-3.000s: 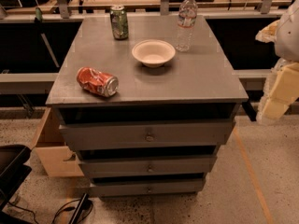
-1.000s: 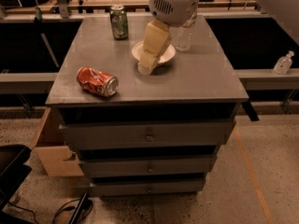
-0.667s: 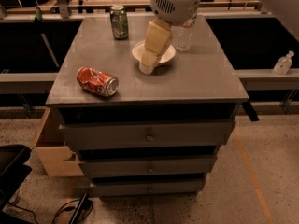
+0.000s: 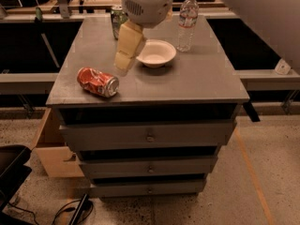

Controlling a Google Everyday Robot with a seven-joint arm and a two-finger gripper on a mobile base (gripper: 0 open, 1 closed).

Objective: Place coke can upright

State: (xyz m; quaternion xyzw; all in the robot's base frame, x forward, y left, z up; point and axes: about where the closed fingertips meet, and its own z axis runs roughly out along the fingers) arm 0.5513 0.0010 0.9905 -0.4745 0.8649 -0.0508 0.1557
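The red coke can (image 4: pixel 98 82) lies on its side near the front left corner of the grey cabinet top (image 4: pixel 197 81), its silver top facing right and towards me. My gripper (image 4: pixel 124 60) hangs from the white arm above the middle of the top, its cream fingers pointing down and left. It is above and to the right of the can, apart from it, just left of the white bowl. It holds nothing that I can see.
A white bowl (image 4: pixel 156 53) sits mid-top. A clear water bottle (image 4: pixel 186 21) stands at the back right. A green can (image 4: pixel 117 18) stands at the back left, partly hidden by my arm. An open cardboard box (image 4: pixel 51 151) sits on the floor at left.
My gripper has swung in from the right over the top and moved left past the bowl, closer to the coke can. The can, bowl and bottle have not moved.
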